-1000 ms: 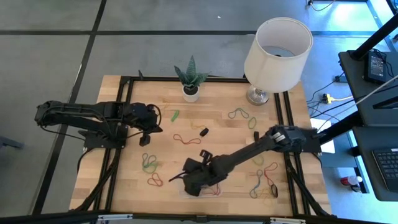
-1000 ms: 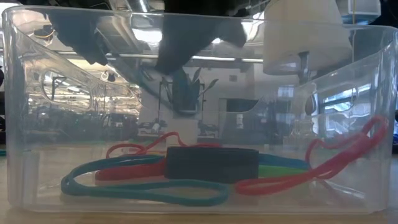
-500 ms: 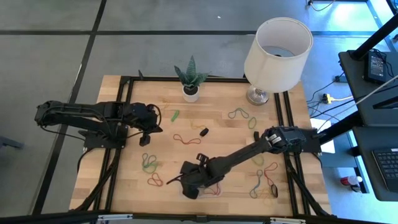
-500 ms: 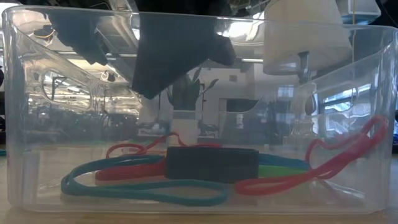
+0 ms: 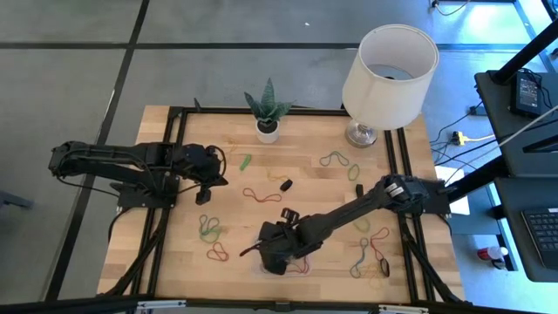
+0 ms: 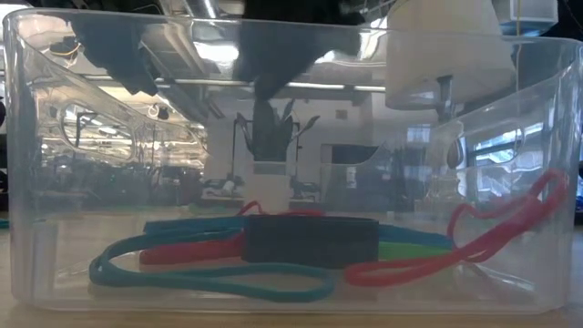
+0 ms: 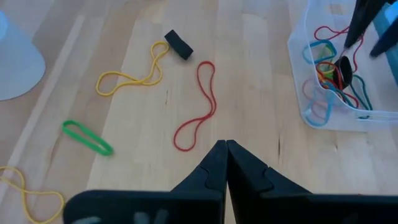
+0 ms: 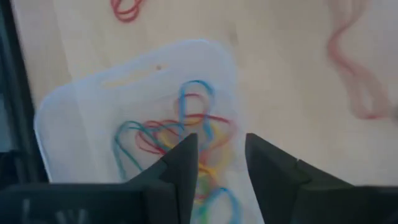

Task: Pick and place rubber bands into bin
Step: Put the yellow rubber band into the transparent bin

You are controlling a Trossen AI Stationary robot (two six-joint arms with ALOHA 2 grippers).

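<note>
Right gripper [image 8: 221, 155]: fingers now parted above the bin [image 8: 74, 99], nothing held.
Change: band released among rubber bands [image 6: 209, 273] inside.
Left gripper [image 7: 225, 163]: closed, parked.

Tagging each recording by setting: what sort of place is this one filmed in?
Probably a robotics lab or workshop. A light wooden table in a black metal frame stands on a smooth grey floor, staged with a white lampshade lamp and a small potted plant; the low view shows a large open hall with ceiling strip lights behind.
</note>
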